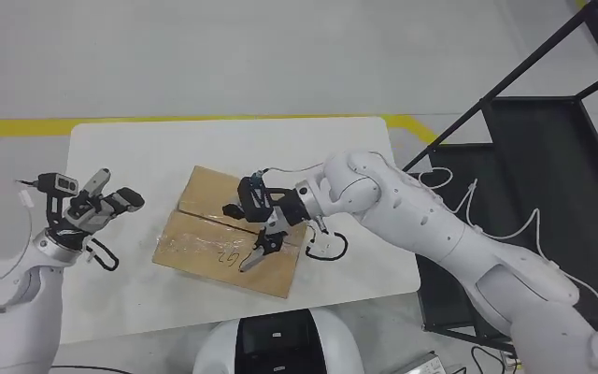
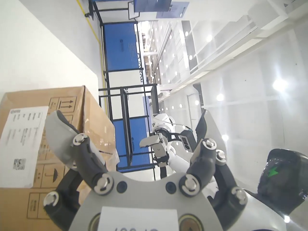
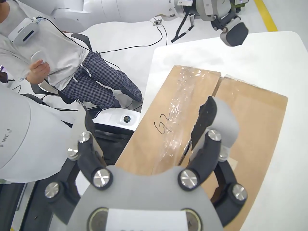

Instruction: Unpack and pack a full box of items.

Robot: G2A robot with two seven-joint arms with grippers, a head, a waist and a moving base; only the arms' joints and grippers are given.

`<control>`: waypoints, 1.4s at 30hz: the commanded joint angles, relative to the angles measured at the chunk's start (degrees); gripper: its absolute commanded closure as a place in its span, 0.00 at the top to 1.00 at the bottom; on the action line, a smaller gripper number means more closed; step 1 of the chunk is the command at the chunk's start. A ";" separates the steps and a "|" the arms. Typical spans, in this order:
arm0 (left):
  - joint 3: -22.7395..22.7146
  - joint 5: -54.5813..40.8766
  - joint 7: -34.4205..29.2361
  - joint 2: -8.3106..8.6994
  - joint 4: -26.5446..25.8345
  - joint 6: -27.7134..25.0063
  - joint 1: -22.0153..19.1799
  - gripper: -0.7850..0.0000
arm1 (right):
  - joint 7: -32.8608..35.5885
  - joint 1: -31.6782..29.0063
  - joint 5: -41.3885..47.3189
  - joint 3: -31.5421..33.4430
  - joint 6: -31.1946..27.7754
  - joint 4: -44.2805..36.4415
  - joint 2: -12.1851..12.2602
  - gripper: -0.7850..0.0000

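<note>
Brown cardboard: from the top we see the closed box [image 1: 201, 201] lying mid-table [image 1: 355, 150], clear tape [image 1: 192, 245] along its seam. The right gripper [image 1: 245, 232] hangs over the lid, fingers spread wide and empty. The left gripper [image 1: 112, 190] sits well apart from the box near the table's left edge, also spread and empty.

From the left wrist, we see a white label [image 2: 24, 140] on the box's side.

From the right wrist, one finger lies over the taped seam; we cannot tell whether it touches.
</note>
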 commanded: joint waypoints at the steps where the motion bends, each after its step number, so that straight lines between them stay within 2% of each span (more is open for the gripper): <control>1: -0.72 -1.69 -5.05 0.29 0.29 1.90 0.67 1.00 | -1.11 -0.92 -0.76 0.22 0.30 -0.60 -0.06 1.00; 5: -0.95 1.08 -10.51 0.85 1.13 3.15 1.40 1.00 | -2.04 -2.90 -1.76 0.96 0.79 -1.88 0.22 1.00; 8: 0.48 1.66 -13.55 0.94 1.80 3.33 1.08 1.00 | -2.11 -4.34 -2.01 1.47 1.22 -2.62 0.48 1.00; 17: 1.06 3.48 -14.71 1.33 2.79 1.36 -0.54 1.00 | -1.18 -8.06 -2.63 3.25 1.99 -5.14 1.41 1.00; 20: 0.74 2.61 -15.04 1.43 2.48 1.31 -0.73 1.00 | -0.93 -8.97 -2.78 3.63 2.12 -5.55 1.60 1.00; 27: -0.24 -4.58 -20.87 1.64 1.00 1.80 0.03 1.00 | -0.02 -10.46 -2.36 4.39 1.87 -6.63 1.94 1.00; 31: -0.50 -7.44 -19.92 1.42 1.48 -1.50 -0.41 1.00 | -0.42 -11.11 -1.90 4.68 1.32 -6.37 1.97 1.00; 34: 0.40 -6.11 -16.05 1.05 1.22 -7.12 -1.21 1.00 | -0.61 -11.69 -1.87 4.72 0.91 -6.02 1.94 1.00; 37: 1.85 -4.32 -15.87 0.93 0.42 -9.07 -2.16 1.00 | -0.85 -12.31 -1.59 4.76 0.38 -5.76 1.95 1.00; 42: 1.85 -4.32 -15.87 0.93 0.42 -9.07 -2.16 1.00 | -1.88 -12.98 -0.95 5.24 0.47 -5.37 2.02 1.00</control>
